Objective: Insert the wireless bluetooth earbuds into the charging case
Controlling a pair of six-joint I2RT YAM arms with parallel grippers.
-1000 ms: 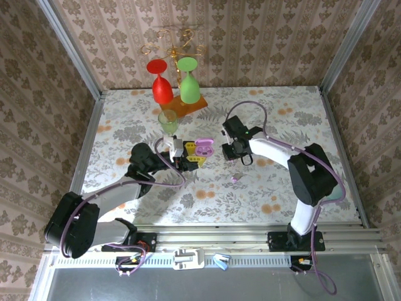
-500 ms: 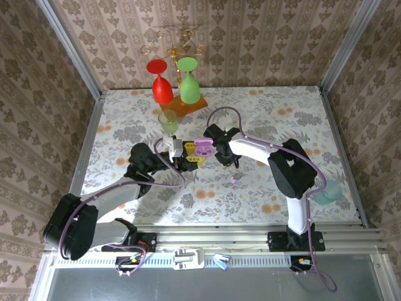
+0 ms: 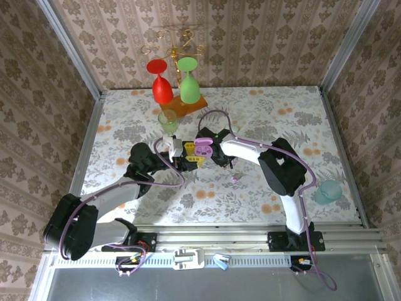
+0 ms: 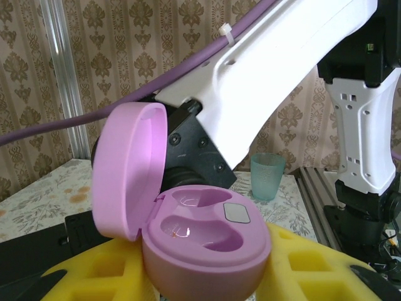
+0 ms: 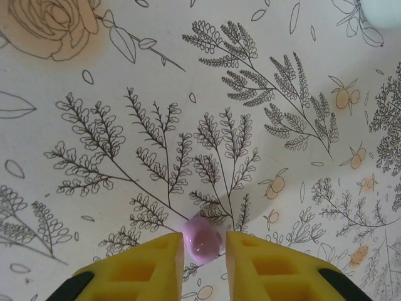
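Two tiny pebble-like plastic earbuds are in sight. One pale lilac earbud point(image 5: 200, 241) is between the yellow foam pads of the right gripper point(image 5: 204, 246), whose jaws are closing on it just above the floral worktop point(image 3: 282, 113). The second lilac bud point(image 3: 234, 179) lies loose on the worktop, near the front of the right arm's reach.

One oval lilac plastic charging case point(image 4: 207, 238) stands open with its lid tipped up. It is held in the left gripper point(image 4: 200, 276), whose jaws grasp the base between yellow pads. A pale grey patch sits at the back right of the case's tray; whether it is a bud cannot be told.

Since half a second ago the right arm has swung further left, so its wrist is now just beside the open case. The case, the left arm and the loose bud have stayed where they were. One teal tumbler point(image 3: 327, 191) at the right edge, partly covered before, is now fully exposed.

At the back of the worktop, one red stemmed glass point(image 3: 162, 89) and one green stemmed glass point(image 3: 189, 86) stand inverted side by side. One pale green tumbler point(image 3: 168, 120) stands just in front of them.
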